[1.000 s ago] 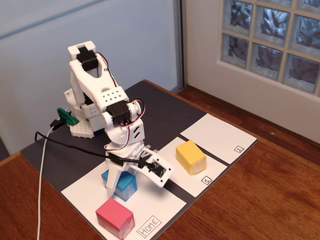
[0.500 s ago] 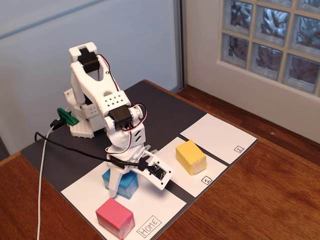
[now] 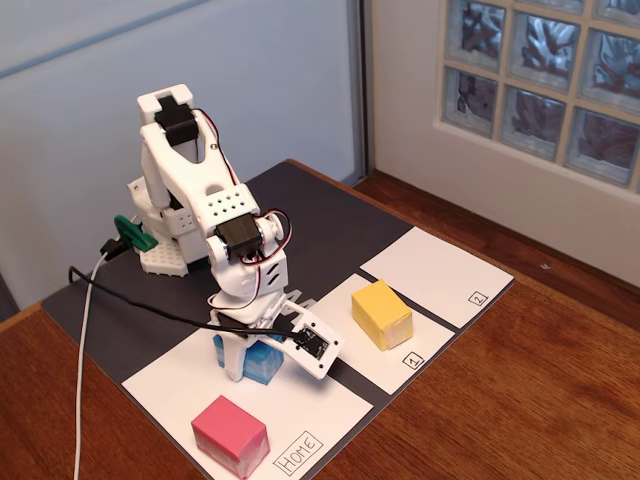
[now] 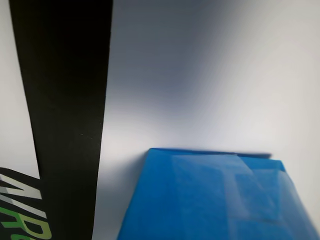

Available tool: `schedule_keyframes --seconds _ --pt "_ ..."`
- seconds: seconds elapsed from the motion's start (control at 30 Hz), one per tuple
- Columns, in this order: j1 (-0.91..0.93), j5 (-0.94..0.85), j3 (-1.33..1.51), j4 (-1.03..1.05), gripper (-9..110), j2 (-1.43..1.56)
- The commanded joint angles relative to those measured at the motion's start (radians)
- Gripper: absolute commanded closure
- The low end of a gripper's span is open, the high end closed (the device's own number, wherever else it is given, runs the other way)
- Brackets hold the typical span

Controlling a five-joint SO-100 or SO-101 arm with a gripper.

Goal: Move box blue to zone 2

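In the fixed view the white arm bends down over the large white sheet marked "Home" (image 3: 300, 415), and its end effector (image 3: 245, 362) is lowered onto the box blue (image 3: 262, 363). One white finger stands against the left side of the block, and the camera-bearing part juts out to the right, clear of it; whether the end effector actually squeezes the block I cannot tell. Only part of the blue block shows beside the finger, at the far-middle of the "Home" sheet. The wrist view shows the box blue (image 4: 215, 200) filling the lower right of the picture on white paper, with a black strip down the left.

The pink block (image 3: 230, 434) sits nearer on the same sheet, well apart from the blue one. To the right, across a dark gap, the yellow block (image 3: 381, 312) rests on the sheet marked "1" (image 3: 412, 360). Zone 2 (image 3: 435, 275) lies farther right, beyond another dark strip, its small "2" at the near right corner. All sheets lie on a dark mat (image 3: 330, 215) on the wooden tabletop (image 3: 520, 400).
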Motion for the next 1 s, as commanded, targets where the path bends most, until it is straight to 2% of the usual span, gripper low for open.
schedule_keyframes --seconds 0.0,0.3,0.73,0.97 --pt "0.012 -0.012 -0.003 0.011 84 0.069" --pt "0.014 -0.034 -0.018 0.058 102 0.166" --pt "-0.025 -0.015 -0.02 0.201 102 0.397" --pt "-0.115 0.054 -0.041 0.275 102 0.532"
